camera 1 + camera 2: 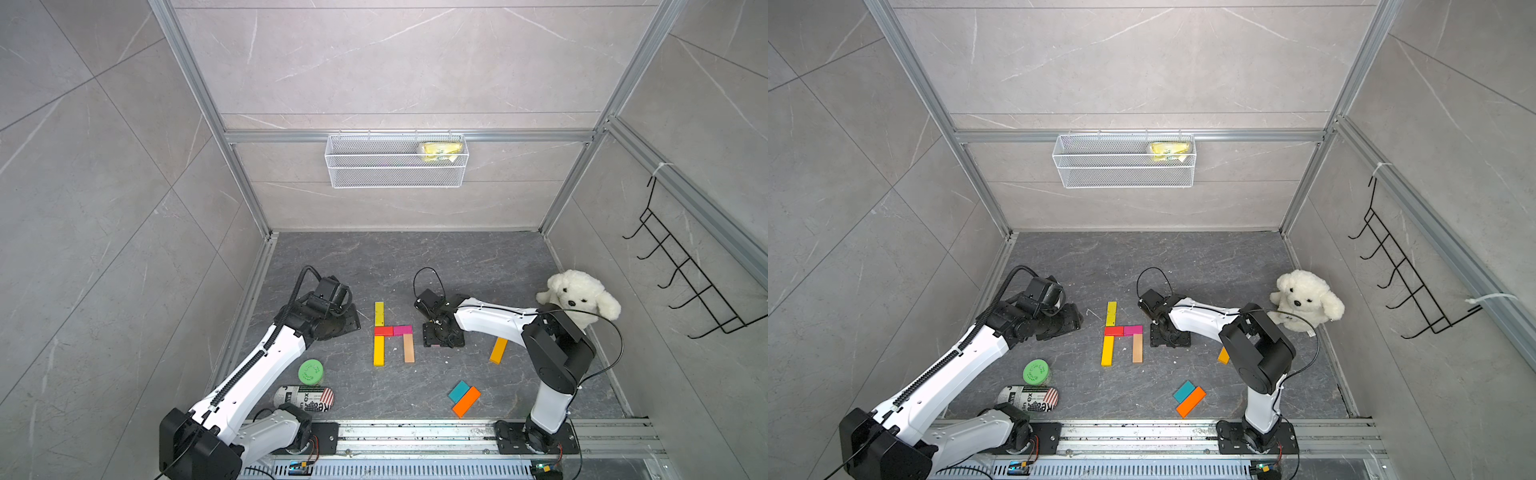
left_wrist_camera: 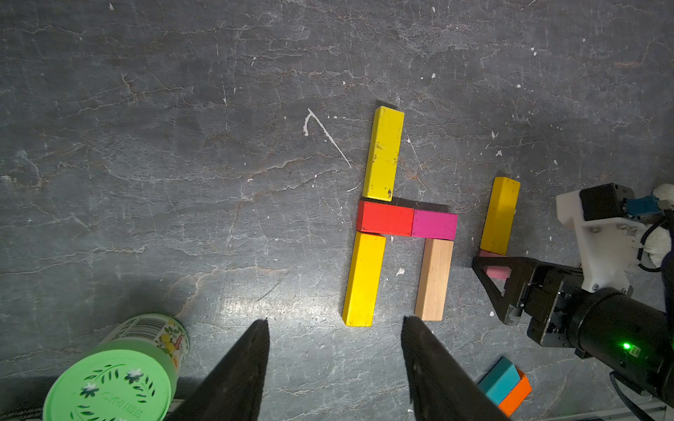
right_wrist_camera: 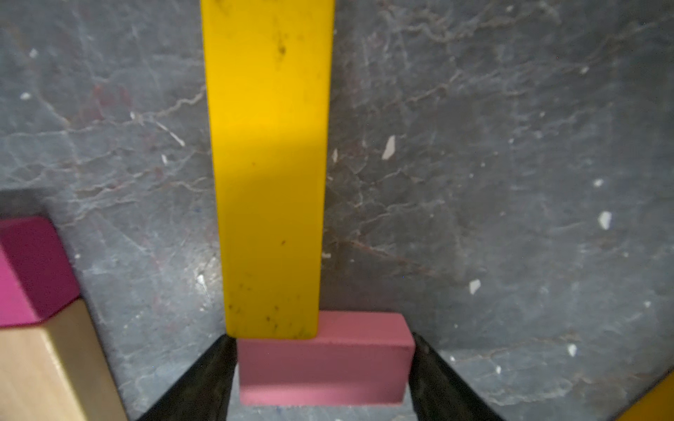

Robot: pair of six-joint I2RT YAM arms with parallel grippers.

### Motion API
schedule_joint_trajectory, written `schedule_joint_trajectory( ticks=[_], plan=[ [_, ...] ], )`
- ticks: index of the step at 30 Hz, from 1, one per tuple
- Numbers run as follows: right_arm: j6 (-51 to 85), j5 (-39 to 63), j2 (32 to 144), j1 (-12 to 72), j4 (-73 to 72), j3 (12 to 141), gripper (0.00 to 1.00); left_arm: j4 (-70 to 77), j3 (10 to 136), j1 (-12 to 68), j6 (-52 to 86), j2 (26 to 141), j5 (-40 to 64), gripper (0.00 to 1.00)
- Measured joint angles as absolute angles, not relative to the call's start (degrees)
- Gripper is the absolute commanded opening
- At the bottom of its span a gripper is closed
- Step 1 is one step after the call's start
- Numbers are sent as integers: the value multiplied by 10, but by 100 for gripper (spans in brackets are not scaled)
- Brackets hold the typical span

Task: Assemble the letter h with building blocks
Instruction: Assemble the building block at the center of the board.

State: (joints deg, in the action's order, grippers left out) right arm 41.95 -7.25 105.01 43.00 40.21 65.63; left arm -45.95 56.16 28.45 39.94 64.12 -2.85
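Dark stone tabletop (image 1: 374, 257), building blocks (image 1: 383, 331), green jar (image 1: 310, 371), toppled printed can (image 1: 305, 399), plush dog (image 1: 577, 297)

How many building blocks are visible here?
10. In the h: upper yellow, red, magenta, lower yellow, tan. At the right tool: amber, pink. Loose: light orange, teal, orange. More may be hidden.

Left arm (image 1: 266, 374) and right arm (image 1: 490, 322): white shells, black joints. Ribbed black cable (image 1: 934, 369) trails behind the left jaws; a green light (image 2: 626, 345) glows behind the right.
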Motion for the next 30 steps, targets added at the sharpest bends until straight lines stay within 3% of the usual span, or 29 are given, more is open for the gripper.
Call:
schedule_joint_trajectory(
  ticks=[5, 21, 30],
  plan=[
    [420, -73, 1050, 430, 402, 656, 68, -459, 562, 284, 399, 641, -28, 63],
    [419, -72, 1051, 430, 402, 656, 68, -459, 562, 284, 399, 641, -29, 63],
    [413, -73, 1052, 430, 404, 659, 80, -459, 561, 284, 399, 641, -29, 63]
  ],
)
